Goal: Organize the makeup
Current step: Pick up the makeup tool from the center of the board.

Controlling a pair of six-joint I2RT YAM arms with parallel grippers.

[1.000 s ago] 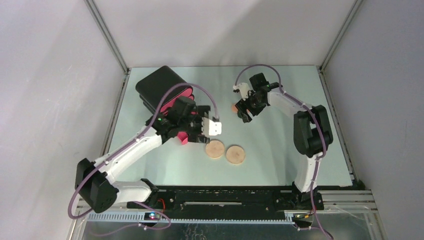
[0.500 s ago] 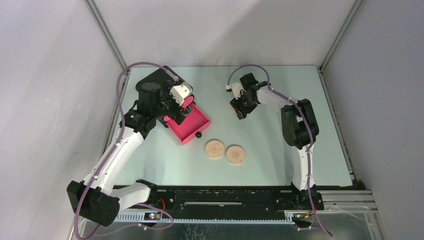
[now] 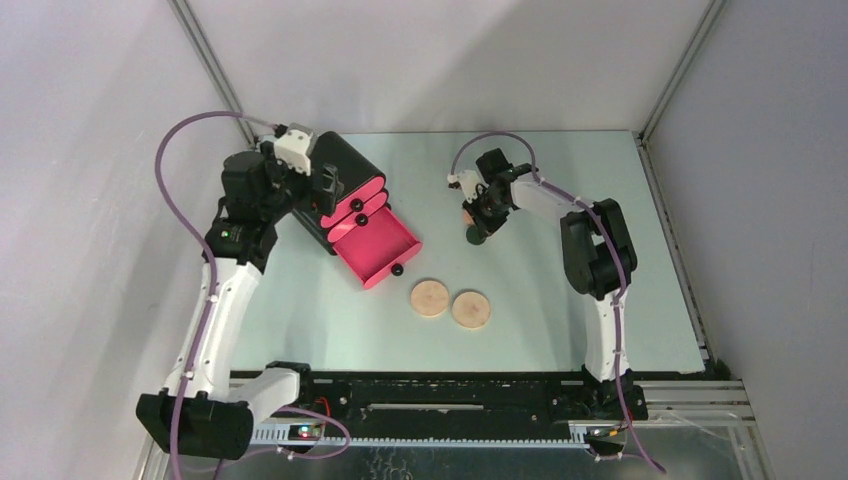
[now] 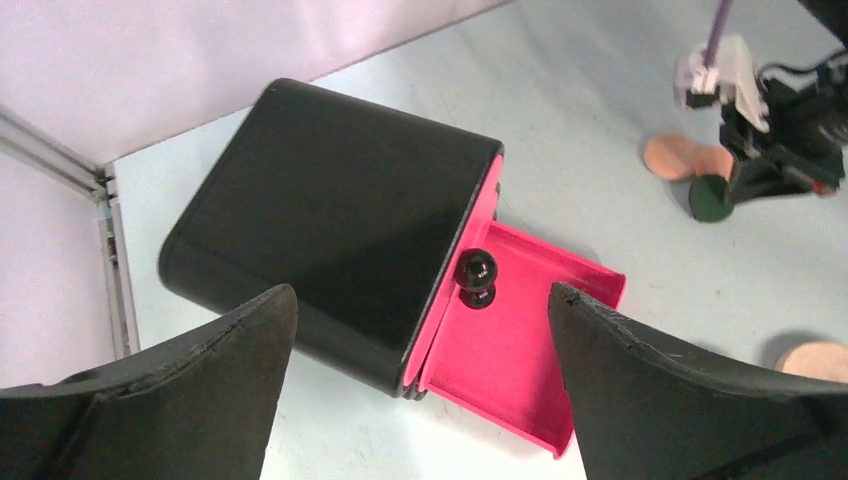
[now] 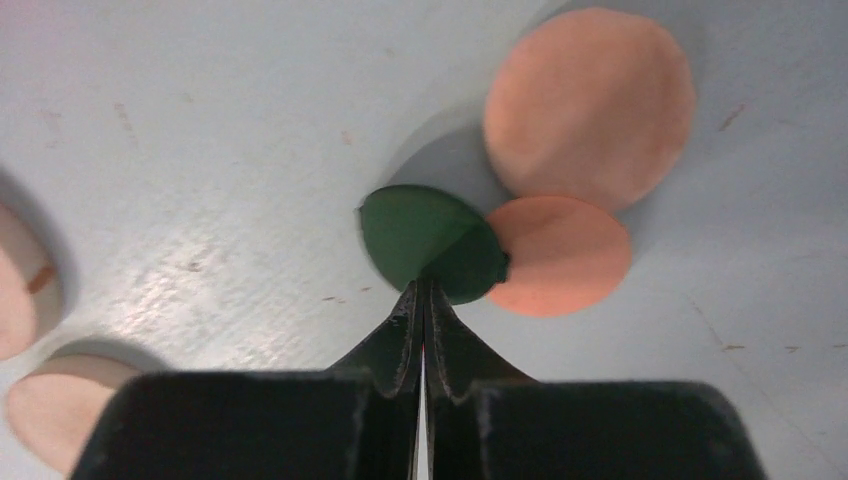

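Right wrist shows our right gripper pinched on the thin dark-green round disc; the open pink drawer lies leftward, near our wide-spread left gripper.

tan disc cropped, peach round behind green round

Black box sits at far left of pale green table, turned at slant. Box top smooth and shiny, corners round. Three pink drawers in front. Top two pushed in, each with small round black knob. Bottom drawer pulled far out, its knob at front edge. Grey walls on three sides. Metal posts in back corners. Metal rail along near edge.
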